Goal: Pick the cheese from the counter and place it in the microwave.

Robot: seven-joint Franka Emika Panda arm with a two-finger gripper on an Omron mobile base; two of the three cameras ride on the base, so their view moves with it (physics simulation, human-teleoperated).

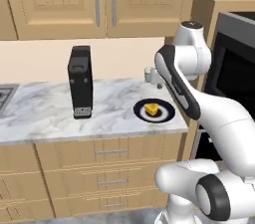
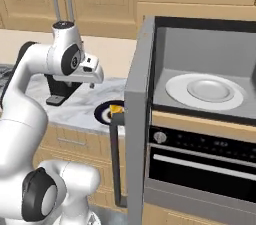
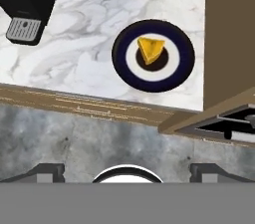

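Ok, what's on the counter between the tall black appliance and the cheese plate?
Nothing: bare marble counter separates the black appliance from the dark-blue plate holding the cheese. Left base and hand views both show it.

We see bare white marble counter (image 1: 114, 106) between the tall black box appliance (image 1: 80, 81) on the left and the round dark-blue plate (image 1: 166, 114). The grey microwave door (image 2: 136, 119) stands open on the right.

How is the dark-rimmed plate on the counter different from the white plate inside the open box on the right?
The plate on the counter has a dark-blue rim around a white centre; the turntable in the microwave is white all over. The counter plate carries the cheese; the turntable holds a smaller grey plate. The turntable looks the larger of the two. Both are round and lie flat.
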